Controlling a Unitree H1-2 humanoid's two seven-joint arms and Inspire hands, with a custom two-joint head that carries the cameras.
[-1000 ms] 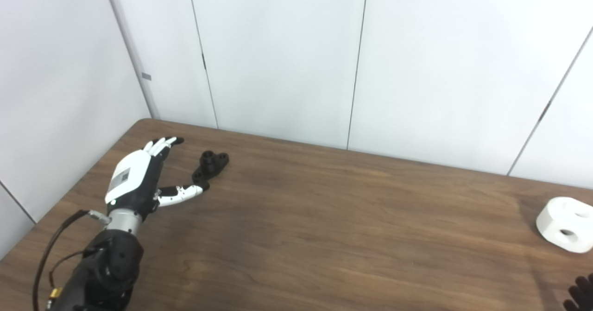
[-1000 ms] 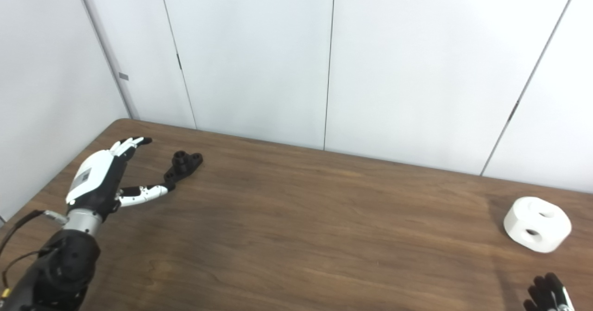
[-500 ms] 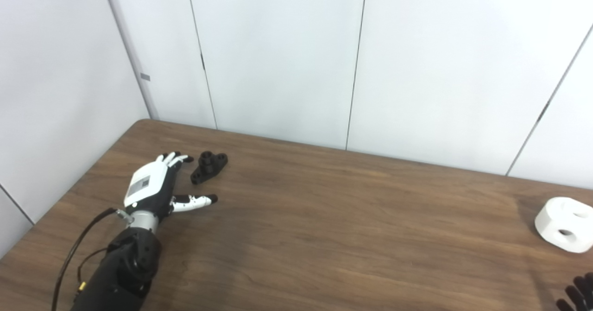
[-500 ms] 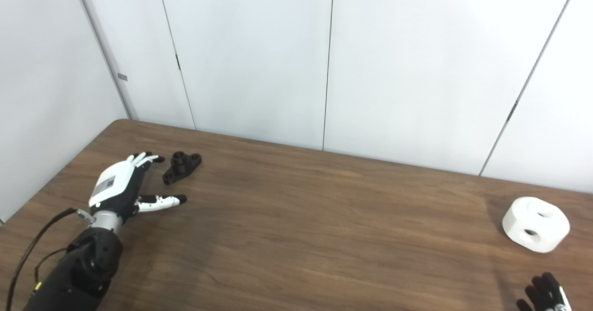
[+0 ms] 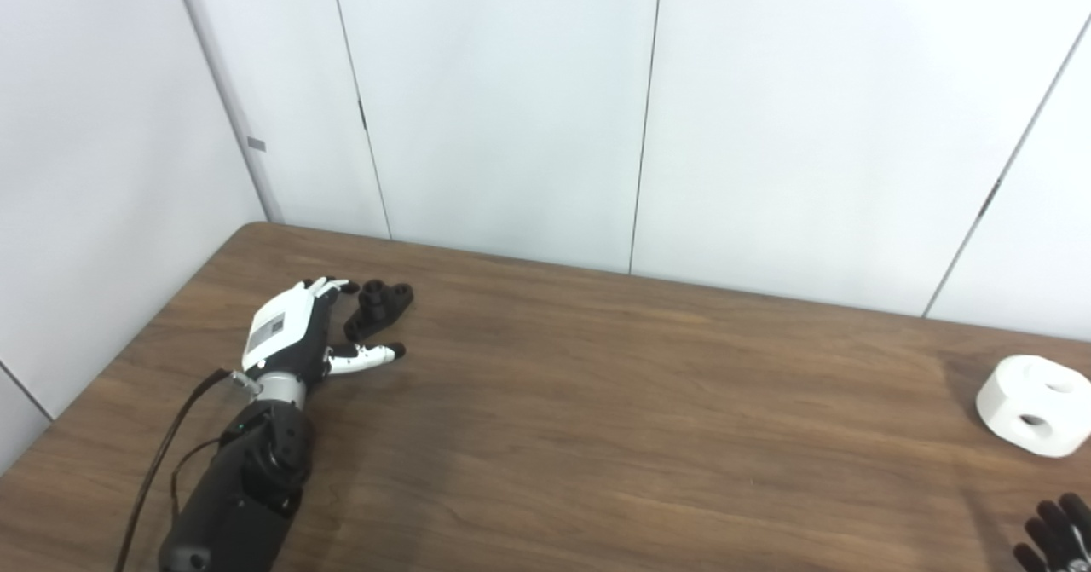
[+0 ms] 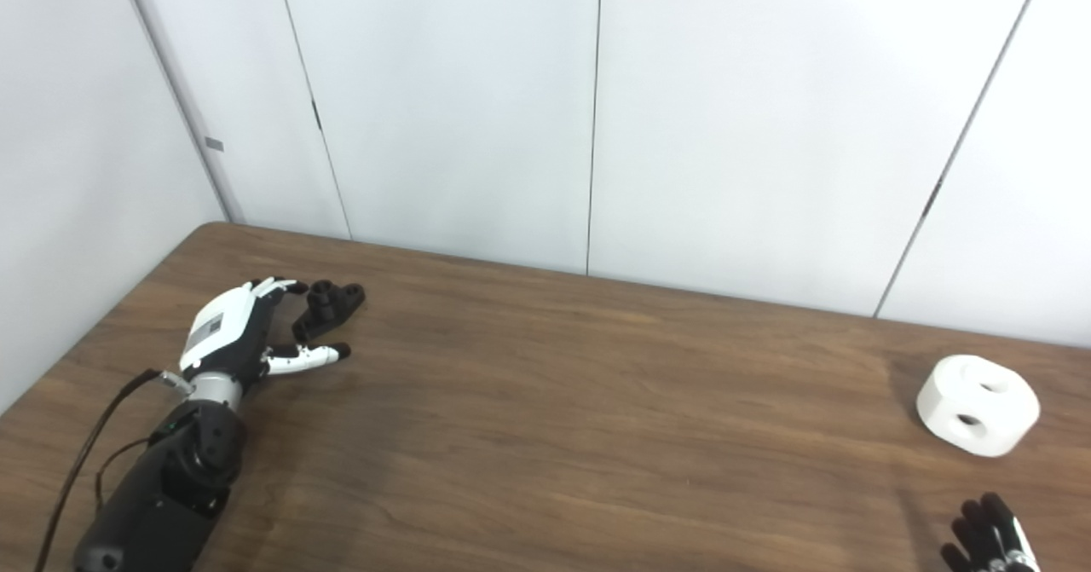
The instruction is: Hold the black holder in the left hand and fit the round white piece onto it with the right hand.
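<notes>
Left hand (image 5: 290, 333) low over the far left part of the brown wooden table (image 5: 597, 401), white back turned up and leftward, forearm stretched away from the camera from the bottom left corner, a thin cable looping beside it. Fingers (image 5: 328, 286) spread apart and reaching forward, their dark tips just beside the near-left side of the black holder (image 5: 379, 306); cannot tell whether they touch it. Thumb (image 5: 366, 355) stuck out to the right, lying near the table surface in front of the holder, not closed around it. Nothing gripped: holder between fingers and thumb but resting on the table on its own, a small dark block with raised round posts on top, angled toward the far right.

Right hand (image 6: 989, 542) only partly visible at the bottom right corner, just dark fingertips poking up from the picture's lower edge, spread a little and holding nothing, so far as shows. Round white piece (image 6: 978, 405) flat on the table near the right edge, beyond those fingertips and apart from them, a thick puck with two holes in it. Holder and white piece well apart, at opposite ends of the table. Pale panelled wall (image 5: 511, 103) behind.
</notes>
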